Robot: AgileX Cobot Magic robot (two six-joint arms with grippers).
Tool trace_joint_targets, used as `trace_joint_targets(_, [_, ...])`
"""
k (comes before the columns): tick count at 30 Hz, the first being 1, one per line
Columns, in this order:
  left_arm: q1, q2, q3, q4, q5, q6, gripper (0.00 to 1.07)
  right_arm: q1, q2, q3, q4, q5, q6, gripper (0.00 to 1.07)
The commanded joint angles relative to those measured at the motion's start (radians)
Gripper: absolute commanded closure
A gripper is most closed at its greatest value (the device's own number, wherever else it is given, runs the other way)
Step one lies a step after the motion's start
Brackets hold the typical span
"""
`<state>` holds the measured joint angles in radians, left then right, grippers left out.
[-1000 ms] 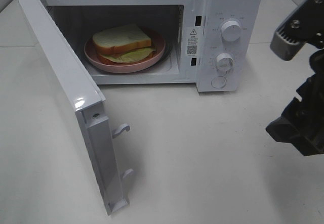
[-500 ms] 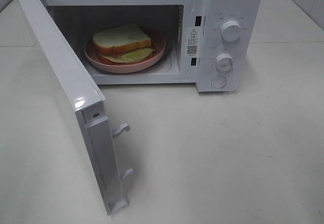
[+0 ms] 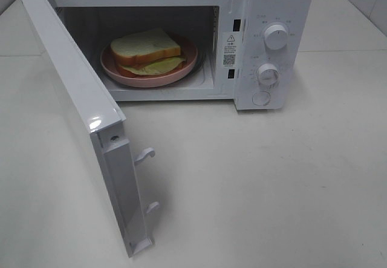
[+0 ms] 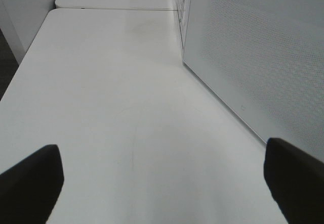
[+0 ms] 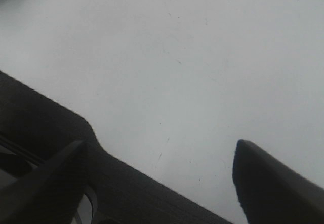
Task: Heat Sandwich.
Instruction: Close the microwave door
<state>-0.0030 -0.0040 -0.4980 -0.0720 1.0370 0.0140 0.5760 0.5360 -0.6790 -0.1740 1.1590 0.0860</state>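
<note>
The sandwich [image 3: 147, 49] lies on a pink plate [image 3: 148, 80] inside the microwave [image 3: 278, 14], approx. in the middle of the chamber. The microwave door [image 3: 72, 92] stands wide open. The left fingers [image 4: 30, 183] are spread wide w/ nothing between them, over the counter [image 3: 254, 183] just beside the door's outer face. The right fingers [image 5: 268, 183] are also apart, holding nothing, above bare counter; their place rel. to the microwave I cannot tell.
</note>
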Motion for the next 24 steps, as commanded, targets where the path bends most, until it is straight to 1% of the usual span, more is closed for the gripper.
trace_joint_targets(1, [0.000, -0.024, 0.003, 0.001, -0.003, 0.000, 0.05, -0.074, -0.057, 0.046, 0.004, -0.006, 0.011, 0.31])
trace_joint_targets(2, [0.000, -0.024, 0.003, 0.001, -0.003, 0.000, 0.05, -0.107, -0.093, 0.073, 0.011, -0.032, 0.011, 0.31])
trace_joint_targets(6, [0.000, -0.024, 0.003, 0.001, -0.003, 0.000, 0.05, -0.145, -0.159, 0.109, 0.054, -0.081, 0.004, 0.31])
trace_joint_targets(9, [0.000, -0.024, 0.003, 0.001, -0.003, 0.000, 0.05, -0.202, -0.232, 0.143, 0.101, -0.135, -0.006, 0.31])
trace_joint_targets(10, [0.000, -0.024, 0.003, 0.001, -0.003, 0.000, 0.05, -0.202, -0.232, 0.143, 0.101, -0.135, -0.006, 0.31])
trace_joint_targets(11, [0.000, -0.024, 0.003, 0.001, -0.003, 0.000, 0.05, -0.242, -0.265, 0.158, 0.107, -0.139, -0.023, 0.31])
trace_joint_targets(14, [0.000, -0.024, 0.003, 0.001, -0.003, 0.000, 0.05, -0.301, -0.316, 0.167, 0.108, -0.124, -0.047, 0.31])
trace_joint_targets(15, [0.000, -0.024, 0.003, 0.001, -0.003, 0.000, 0.05, -0.333, -0.347, 0.169, 0.108, -0.124, -0.053, 0.31])
trace_joint_targets(19, [0.000, -0.024, 0.003, 0.001, -0.003, 0.000, 0.05, -0.369, -0.400, 0.171, 0.104, -0.122, -0.053, 0.31])
trace_joint_targets(20, [0.000, -0.024, 0.003, 0.001, -0.003, 0.000, 0.05, -0.387, -0.440, 0.175, 0.100, -0.120, -0.052, 0.31])
trace_joint_targets(24, [0.000, -0.024, 0.003, 0.001, -0.003, 0.000, 0.05, -0.413, -0.499, 0.175, 0.100, -0.120, -0.052, 0.31])
